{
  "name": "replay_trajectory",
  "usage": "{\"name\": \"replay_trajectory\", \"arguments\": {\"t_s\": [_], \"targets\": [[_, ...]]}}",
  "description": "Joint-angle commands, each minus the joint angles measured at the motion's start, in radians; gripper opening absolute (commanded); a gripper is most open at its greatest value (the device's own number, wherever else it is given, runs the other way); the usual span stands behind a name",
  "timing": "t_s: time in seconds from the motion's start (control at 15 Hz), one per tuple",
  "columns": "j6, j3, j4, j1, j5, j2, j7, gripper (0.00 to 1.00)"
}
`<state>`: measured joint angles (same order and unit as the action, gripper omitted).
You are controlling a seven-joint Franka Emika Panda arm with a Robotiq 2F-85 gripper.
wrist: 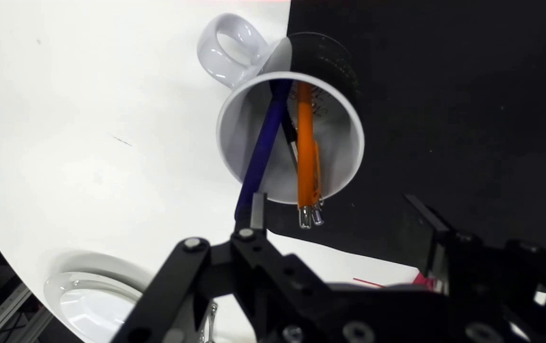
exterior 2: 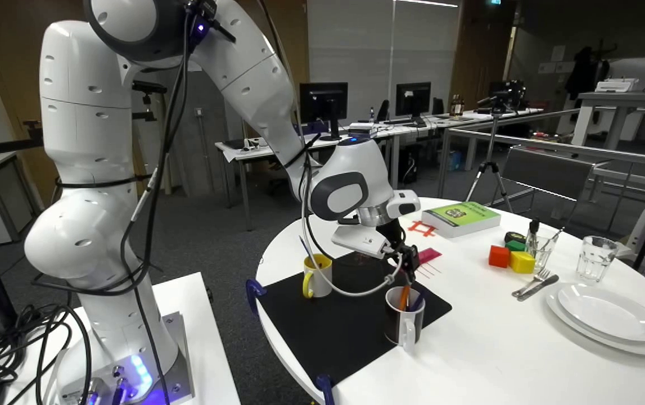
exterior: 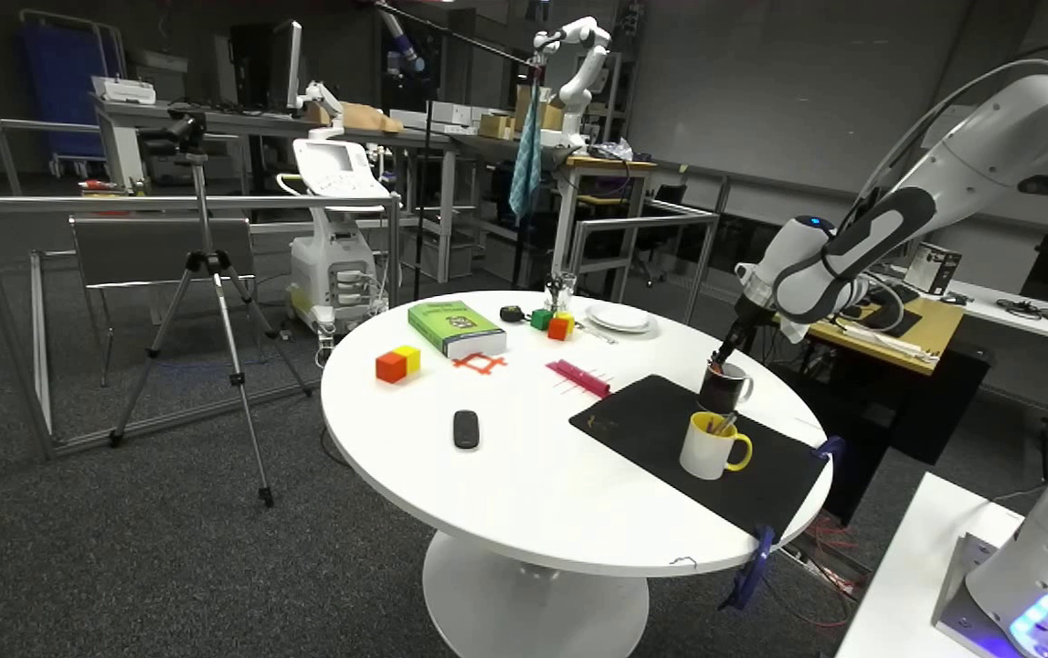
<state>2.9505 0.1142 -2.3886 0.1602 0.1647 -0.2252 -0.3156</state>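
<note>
A dark mug with a white handle and white inside (wrist: pixel 334 159) holds an orange pen (wrist: pixel 305 143), a dark blue pen (wrist: pixel 264 147) and a thin black one (wrist: pixel 289 127). It stands at the black mat's edge in both exterior views. My gripper (wrist: pixel 342 214) hangs over the mug with its jaws apart. Between the fingers lies the orange pen's silver end, touching neither. The left finger (wrist: pixel 258 209) overlaps the blue pen's upper end; whether they touch I cannot tell. In an exterior view, the gripper (exterior 2: pixel 409 267) is just above the pens.
A white mug with a yellow handle (exterior: pixel 702 450), also holding pens, stands nearby on the black mat (exterior: pixel 633 429). Blue clamps (exterior: pixel 830 448) grip the table edge. Around lie a magenta piece (exterior: pixel 583 376), plates (exterior 2: pixel 609 315), a glass (exterior 2: pixel 595 259), cubes (exterior 2: pixel 499 256) and a green book (exterior 2: pixel 463 218).
</note>
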Motion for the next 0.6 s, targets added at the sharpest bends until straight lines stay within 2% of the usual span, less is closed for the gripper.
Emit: {"name": "replay_trajectory", "arguments": {"t_s": [0.0, 0.53], "targets": [[0.023, -0.033, 0.003, 0.038, -0.047, -0.003, -0.033, 0.71], [0.002, -0.083, 0.064, 0.085, -0.129, -0.057, -0.052, 0.60]]}}
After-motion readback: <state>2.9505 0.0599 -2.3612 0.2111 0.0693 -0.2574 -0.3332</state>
